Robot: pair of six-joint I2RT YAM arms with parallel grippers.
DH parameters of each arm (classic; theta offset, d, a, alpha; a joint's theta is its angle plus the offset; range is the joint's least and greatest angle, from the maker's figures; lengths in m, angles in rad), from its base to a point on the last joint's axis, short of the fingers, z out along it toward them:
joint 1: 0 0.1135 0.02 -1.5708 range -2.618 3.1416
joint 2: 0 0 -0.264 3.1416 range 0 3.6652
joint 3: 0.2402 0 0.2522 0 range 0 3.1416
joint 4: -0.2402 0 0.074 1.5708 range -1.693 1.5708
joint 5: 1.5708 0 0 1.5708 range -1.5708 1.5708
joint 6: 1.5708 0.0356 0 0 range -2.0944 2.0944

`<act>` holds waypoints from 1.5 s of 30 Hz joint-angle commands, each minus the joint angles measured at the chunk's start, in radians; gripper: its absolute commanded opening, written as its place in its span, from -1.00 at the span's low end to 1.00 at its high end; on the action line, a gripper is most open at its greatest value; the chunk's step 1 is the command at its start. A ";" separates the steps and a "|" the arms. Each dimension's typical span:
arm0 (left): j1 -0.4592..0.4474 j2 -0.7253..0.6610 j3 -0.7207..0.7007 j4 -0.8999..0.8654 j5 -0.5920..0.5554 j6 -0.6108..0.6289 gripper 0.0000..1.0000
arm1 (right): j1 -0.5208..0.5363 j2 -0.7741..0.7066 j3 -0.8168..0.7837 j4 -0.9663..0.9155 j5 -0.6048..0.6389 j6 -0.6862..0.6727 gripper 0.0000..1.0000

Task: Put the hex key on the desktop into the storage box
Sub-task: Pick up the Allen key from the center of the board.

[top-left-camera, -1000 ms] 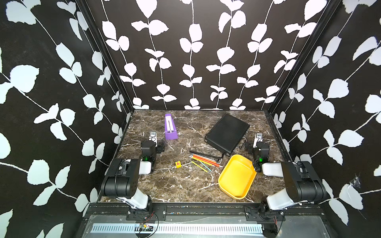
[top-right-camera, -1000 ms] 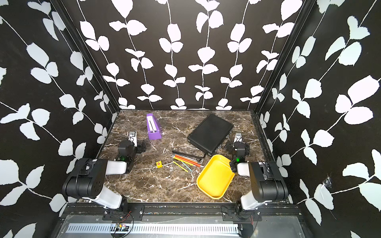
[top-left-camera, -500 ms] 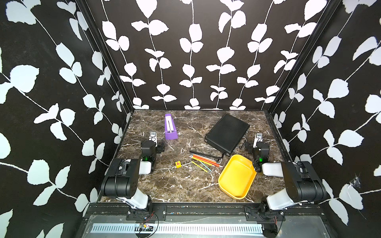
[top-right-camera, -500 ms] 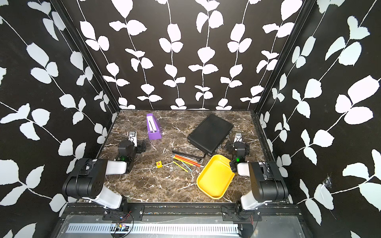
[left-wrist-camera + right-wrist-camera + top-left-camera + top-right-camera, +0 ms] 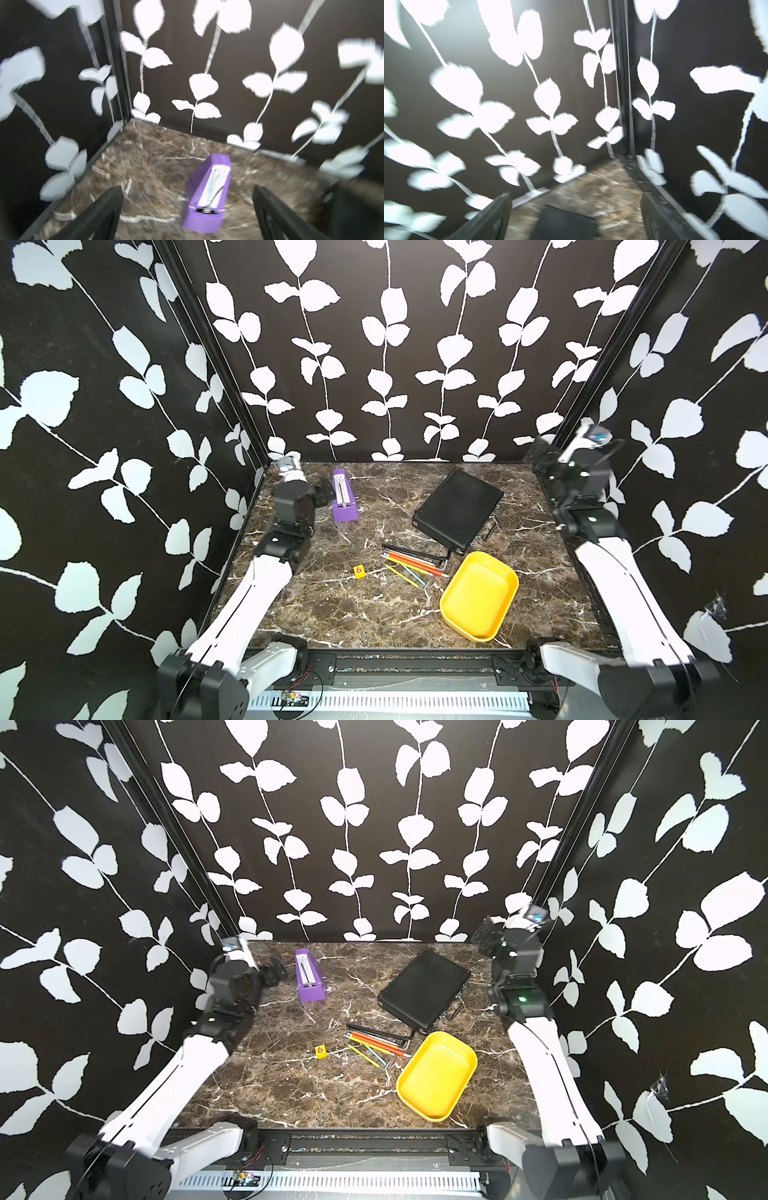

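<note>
Lying flat: slim L-shaped hex keys (image 5: 415, 552).

Purple metronome (image 5: 344, 499) lies face up nr rear-left corner, narrow end twd back wall; black ribbed case (image 5: 457, 508) lies flat and angled at rear right, wire handle on its near edge; small yellow cube (image 5: 359, 571) w/ red "6" sits alone further fwd; walls (image 5: 374, 344) black w/ white leaf vines.

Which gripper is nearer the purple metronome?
Left. The left gripper hangs just beside the purple metronome; the right gripper hovers high by the far right corner, beyond the black case.
</note>
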State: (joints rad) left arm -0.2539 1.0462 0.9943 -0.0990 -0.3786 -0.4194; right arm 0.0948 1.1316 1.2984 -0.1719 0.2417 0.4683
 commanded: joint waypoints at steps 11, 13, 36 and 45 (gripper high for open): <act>-0.004 -0.088 0.003 -0.715 0.245 -0.258 0.97 | 0.350 0.187 0.234 -0.903 -0.188 -0.117 0.19; -0.005 -0.091 0.012 -0.764 0.251 -0.237 0.97 | 0.443 0.257 0.281 -0.987 -0.201 -0.157 0.15; -0.008 -0.195 -0.013 -0.820 0.301 -0.138 0.91 | 0.880 0.886 0.436 -1.014 -0.269 -0.274 -0.11; -0.008 -0.378 -0.077 -0.815 0.442 -0.014 0.80 | 0.880 0.968 0.412 -0.960 -0.259 -0.270 -0.16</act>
State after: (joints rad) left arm -0.2577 0.7136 0.9390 -0.8997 -0.0051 -0.5007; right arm 0.9710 2.0686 1.7123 -1.1374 -0.0334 0.1947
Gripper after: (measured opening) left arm 0.904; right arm 0.423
